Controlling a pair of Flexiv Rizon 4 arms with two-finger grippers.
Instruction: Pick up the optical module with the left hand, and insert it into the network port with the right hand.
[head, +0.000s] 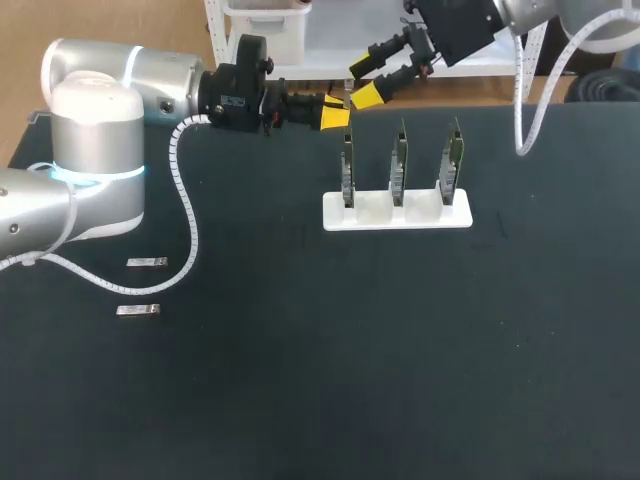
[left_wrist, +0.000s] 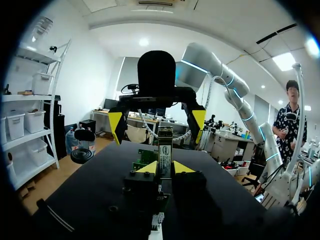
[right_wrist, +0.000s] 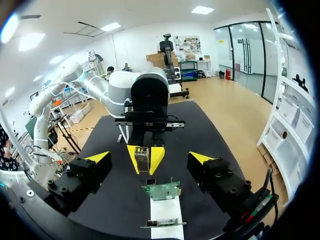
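My left gripper (head: 337, 113) is held out level above the far side of the table, shut on a small silver optical module (left_wrist: 165, 150) that sticks out past its yellow tips. The same module (right_wrist: 142, 159) shows end-on in the right wrist view. My right gripper (head: 365, 82) faces it from the far right, open wide, with its yellow fingertips (left_wrist: 116, 126) standing on either side of the module's free end and apart from it. Below both grippers stands a white rack (head: 397, 212) with three upright green port boards (head: 400, 160).
Two spare silver modules (head: 147, 262) (head: 138, 310) lie flat on the black table near its left side, close to my left arm's white cable (head: 186, 215). The rack's nearest board (right_wrist: 161, 190) is just under my left gripper.
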